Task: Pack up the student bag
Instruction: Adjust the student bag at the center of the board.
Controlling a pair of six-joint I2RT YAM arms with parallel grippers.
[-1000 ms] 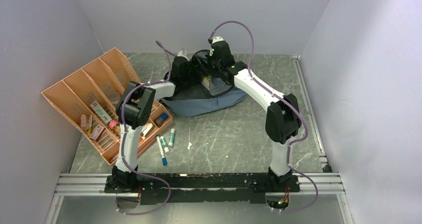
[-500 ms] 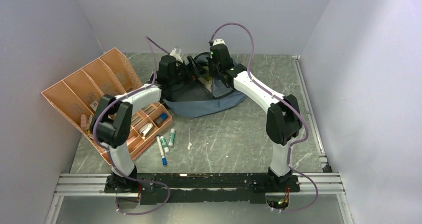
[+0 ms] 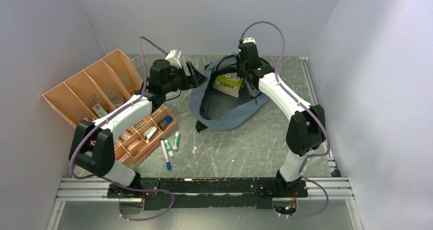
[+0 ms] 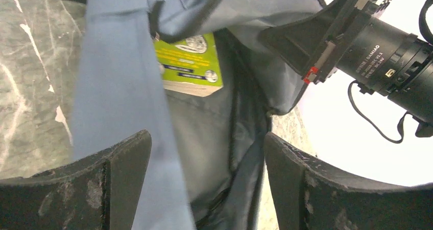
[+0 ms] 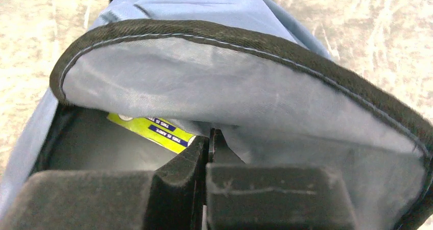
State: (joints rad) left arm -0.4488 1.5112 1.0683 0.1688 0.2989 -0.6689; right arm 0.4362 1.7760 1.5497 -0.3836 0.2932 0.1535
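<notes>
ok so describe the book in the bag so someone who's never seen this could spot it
Find the grey-blue student bag lying open toward the back of the table. Look into its mouth, where the book lies flat. It is the only thing showing inside the bag, and its bright yellow-green cover and pale page edges stand out against the dull fabric.

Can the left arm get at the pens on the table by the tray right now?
Probably yes: the left gripper is open and empty, and the pens lie uncovered beside the tray, clear of the bag the right gripper holds.
</notes>
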